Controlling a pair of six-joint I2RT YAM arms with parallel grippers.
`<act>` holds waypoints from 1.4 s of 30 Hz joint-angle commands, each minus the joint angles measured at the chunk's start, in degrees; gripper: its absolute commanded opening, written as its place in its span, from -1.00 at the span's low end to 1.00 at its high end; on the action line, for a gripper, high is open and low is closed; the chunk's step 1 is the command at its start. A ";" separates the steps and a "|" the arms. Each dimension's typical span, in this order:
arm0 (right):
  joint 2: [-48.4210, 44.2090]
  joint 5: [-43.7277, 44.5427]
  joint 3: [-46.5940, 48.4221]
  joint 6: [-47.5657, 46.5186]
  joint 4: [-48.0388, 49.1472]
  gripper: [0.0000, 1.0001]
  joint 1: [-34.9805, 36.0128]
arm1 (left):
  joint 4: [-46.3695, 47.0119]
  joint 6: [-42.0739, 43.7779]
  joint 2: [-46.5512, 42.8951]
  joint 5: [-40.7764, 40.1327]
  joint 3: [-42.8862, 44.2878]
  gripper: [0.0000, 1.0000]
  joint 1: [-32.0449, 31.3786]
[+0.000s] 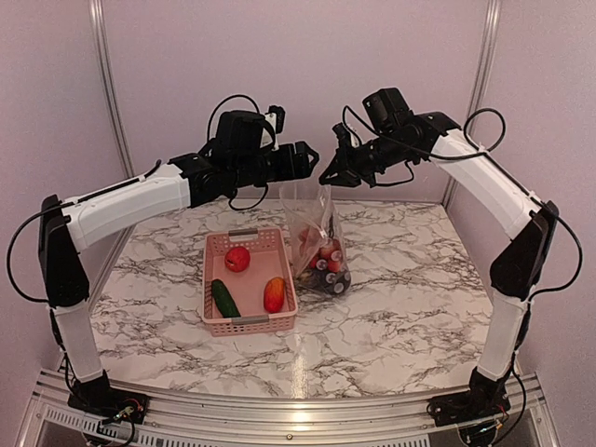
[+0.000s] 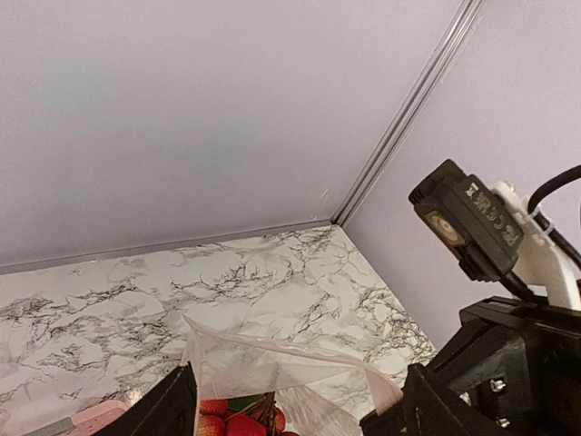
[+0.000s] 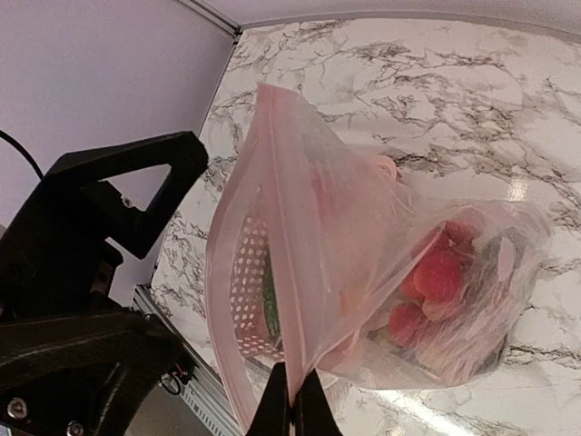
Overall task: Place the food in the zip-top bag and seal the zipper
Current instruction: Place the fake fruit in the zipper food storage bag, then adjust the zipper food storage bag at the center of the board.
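The clear zip-top bag (image 1: 321, 233) hangs upright over the table, right of the basket. My right gripper (image 1: 328, 179) is shut on its mouth edge from above. In the right wrist view the shut fingertips (image 3: 292, 386) pinch the pale zipper strip (image 3: 277, 209), and red toy food (image 3: 436, 277) lies in the bag's bottom. My left gripper (image 1: 310, 158) is open beside the bag's top. In the left wrist view its fingers (image 2: 172, 404) stand wide apart on either side of the bag's mouth (image 2: 290, 359), with red food (image 2: 238, 423) below.
A pink latticed basket (image 1: 244, 237) stands left of the bag. It holds a red tomato (image 1: 237, 259), a dark green cucumber (image 1: 224, 298) and an orange-red fruit (image 1: 274, 294). The back wall is well behind both grippers.
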 commanded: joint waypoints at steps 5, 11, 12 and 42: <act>-2.44 0.23 -1.85 0.69 3.47 -1.00 -0.12 | -2.21 -4.77 -11.90 -3.98 -3.24 0.49 -0.21; -2.14 -0.30 -1.93 0.84 4.34 -1.00 0.15 | -18.61 -13.36 -15.93 -11.76 -8.67 0.26 -0.04; -2.05 -0.32 -1.89 0.90 4.41 -1.00 0.30 | -18.49 -13.96 -17.10 -11.29 -10.50 0.22 -0.04; -0.62 34.97 12.17 -7.87 -16.85 -1.00 -0.85 | -9.79 -21.82 9.98 13.83 14.00 -1.00 0.54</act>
